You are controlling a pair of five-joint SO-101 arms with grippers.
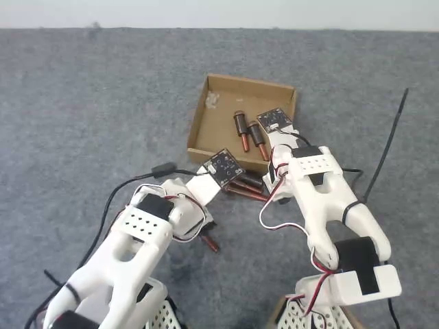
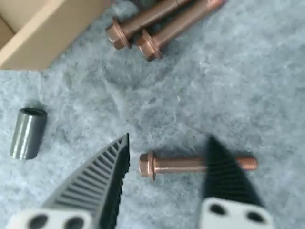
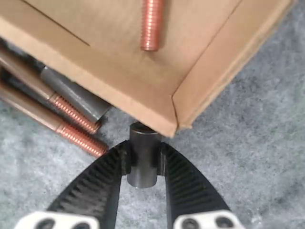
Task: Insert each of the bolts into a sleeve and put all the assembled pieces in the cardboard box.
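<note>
A copper bolt (image 2: 178, 164) lies on the grey carpet between the fingers of my left gripper (image 2: 168, 143), which is open; one finger covers part of its shank. The same bolt (image 1: 210, 242) pokes out below the left arm. A dark loose sleeve (image 2: 28, 132) lies off to one side. My right gripper (image 3: 144, 151) is shut on a dark sleeve (image 3: 143, 167), held upright against the outer corner of the cardboard box (image 3: 143, 102). Two assembled pieces (image 1: 248, 133) lie inside the box (image 1: 199, 123).
Two more bolts (image 2: 152, 26) lie side by side just outside the box front, with another sleeve (image 3: 76, 98) beside them. The threaded end of a bolt (image 3: 150, 24) lies on the box floor. Cables trail around both arms, and open carpet spreads to the left.
</note>
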